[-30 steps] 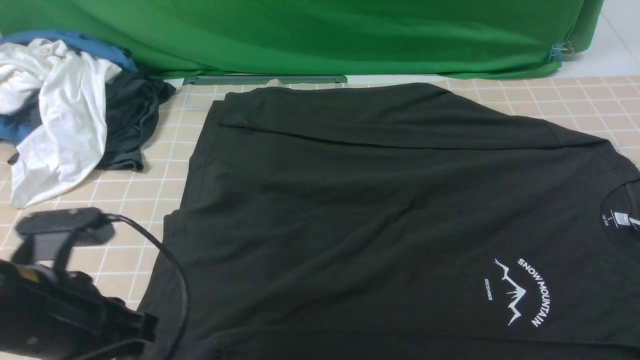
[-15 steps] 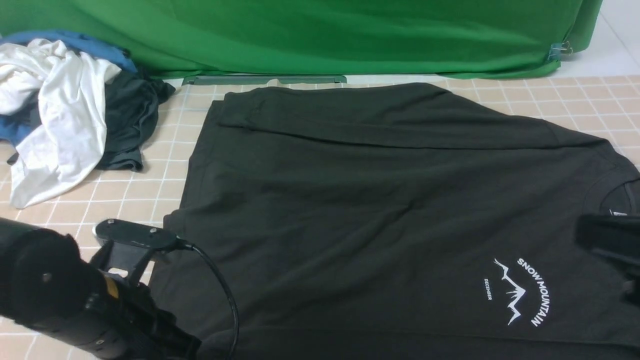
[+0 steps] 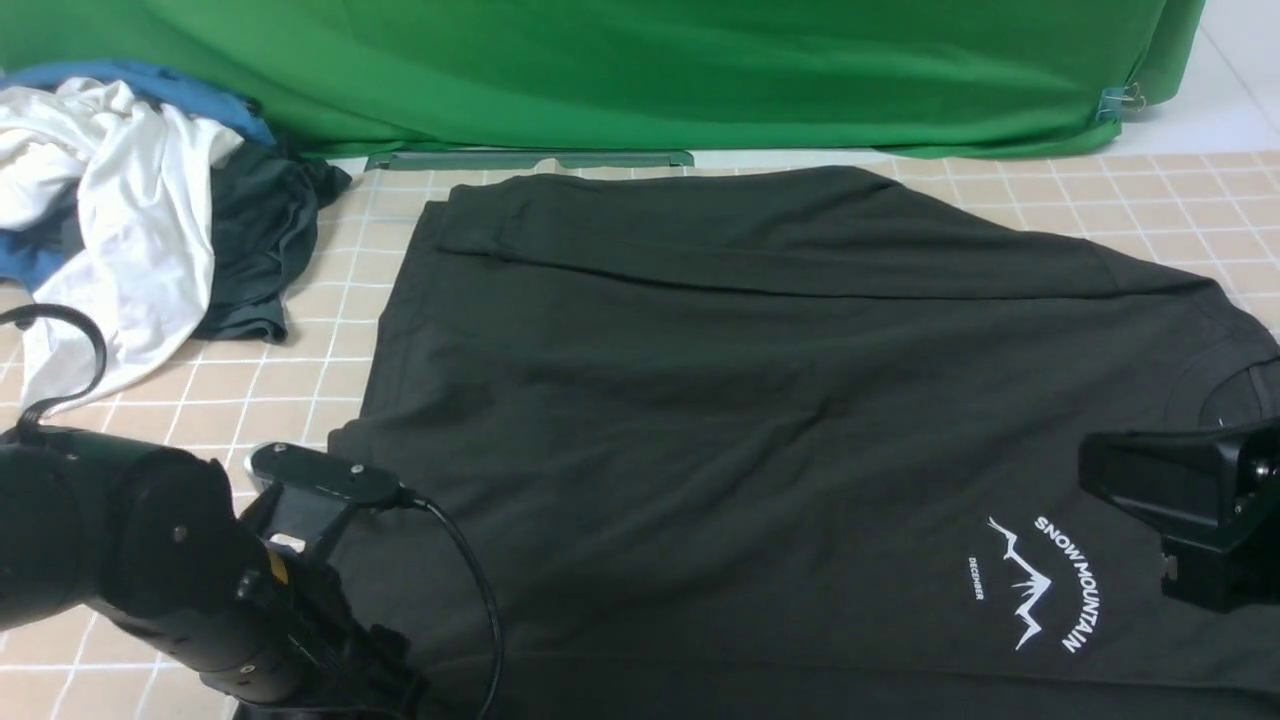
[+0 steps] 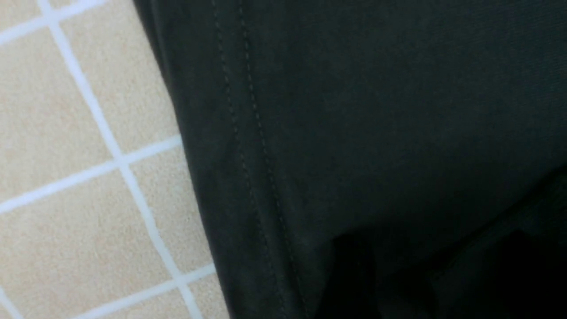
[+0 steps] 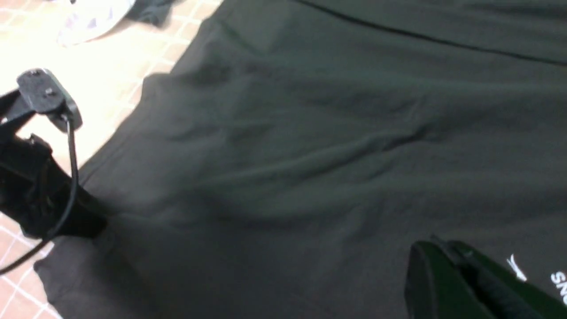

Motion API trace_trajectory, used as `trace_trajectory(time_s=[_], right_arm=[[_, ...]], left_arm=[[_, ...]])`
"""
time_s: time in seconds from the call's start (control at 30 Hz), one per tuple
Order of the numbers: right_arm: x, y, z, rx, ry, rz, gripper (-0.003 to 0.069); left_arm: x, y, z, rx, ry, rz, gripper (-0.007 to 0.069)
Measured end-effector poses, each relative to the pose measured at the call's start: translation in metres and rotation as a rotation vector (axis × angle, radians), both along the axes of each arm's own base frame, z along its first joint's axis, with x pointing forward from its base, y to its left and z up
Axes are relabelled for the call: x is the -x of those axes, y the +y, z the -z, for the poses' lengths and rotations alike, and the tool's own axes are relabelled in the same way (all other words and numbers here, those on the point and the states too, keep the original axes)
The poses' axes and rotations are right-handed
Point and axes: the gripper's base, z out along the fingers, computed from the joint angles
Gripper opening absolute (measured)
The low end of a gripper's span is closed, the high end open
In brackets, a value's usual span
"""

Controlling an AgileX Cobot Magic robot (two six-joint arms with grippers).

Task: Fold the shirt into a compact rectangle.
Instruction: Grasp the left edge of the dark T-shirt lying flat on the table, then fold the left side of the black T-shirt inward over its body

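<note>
The shirt point(image 3: 700, 400) lies spread print-up on the counter point(image 3: 280, 380), collar to the robot's right, its far and near edges turned in (two folds, I judge); only crosswise folds remain. The right fingers point(image 5: 434, 288) hover together, empty, over the chest; the left arm point(image 3: 150, 560) is at the hem corner, its fingers apart, whether closing or still impossible to tell.

Black shirt point(image 3: 700, 400) flat, print up
</note>
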Motion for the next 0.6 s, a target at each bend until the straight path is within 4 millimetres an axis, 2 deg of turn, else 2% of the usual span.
trace_trajectory(time_s=[0.03, 0.13, 0.17, 0.27, 0.43, 0.6], right_arm=[[0.0, 0.0, 0.0, -0.001, -0.004, 0.001, 0.0036], [-0.001, 0.0, -0.001, -0.003, -0.01, 0.003, 0.0036], [-0.001, 0.0, -0.001, -0.003, -0.014, 0.004, 0.0036], [-0.001, 0.0, -0.001, -0.003, -0.019, 0.005, 0.0036], [-0.001, 0.0, -0.001, -0.002, -0.02, 0.004, 0.0036], [-0.001, 0.0, -0.001, -0.002, -0.021, 0.005, 0.0036]], left_arm=[[-0.001, -0.001, 0.0, 0.003, 0.0, 0.01, 0.0383], [-0.001, -0.003, 0.0, 0.019, 0.007, 0.031, 0.0248], [0.0, -0.003, 0.0, 0.024, 0.014, 0.033, 0.0174], [-0.001, -0.005, -0.001, 0.036, 0.034, 0.029, 0.0053], [-0.004, -0.008, -0.014, 0.027, 0.101, 0.058, 0.0034], [-0.011, -0.011, -0.053, 0.061, 0.031, 0.073, 0.0034]])
